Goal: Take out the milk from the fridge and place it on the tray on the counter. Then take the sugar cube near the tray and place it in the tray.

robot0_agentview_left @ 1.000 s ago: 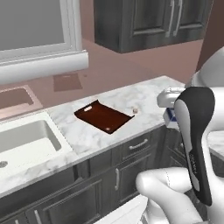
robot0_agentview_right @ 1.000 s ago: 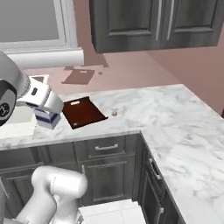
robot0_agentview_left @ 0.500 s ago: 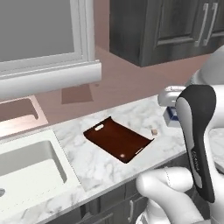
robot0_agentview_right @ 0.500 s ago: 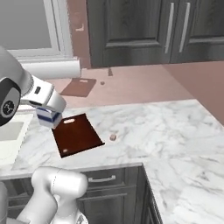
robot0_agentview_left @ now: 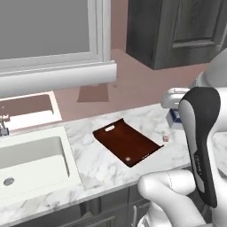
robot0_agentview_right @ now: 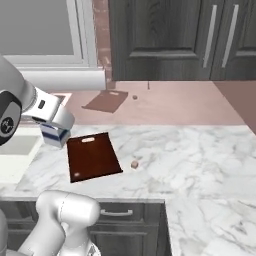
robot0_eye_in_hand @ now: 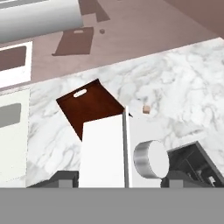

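The claw (robot0_eye_in_hand: 118, 177) is closed on the milk (robot0_agentview_right: 52, 135), its jaws held part-way apart by the carton, which hangs above the bench (robot0_agentview_right: 190, 165) just beside the left edge of the tray (robot0_agentview_right: 93, 157) in the right base view. The tray lies flat on the marble, right of the sink (robot0_agentview_left: 31, 155). The sugar cube (robot0_agentview_right: 134, 164) sits on the bench near the tray's right side, apart from it.

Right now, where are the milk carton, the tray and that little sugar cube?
milk carton (robot0_eye_in_hand: 104, 153), hand view, white side panel.
tray (robot0_agentview_right: 93, 156), right base view, bare middle of its floor.
sugar cube (robot0_agentview_right: 134, 164), right base view, its top.
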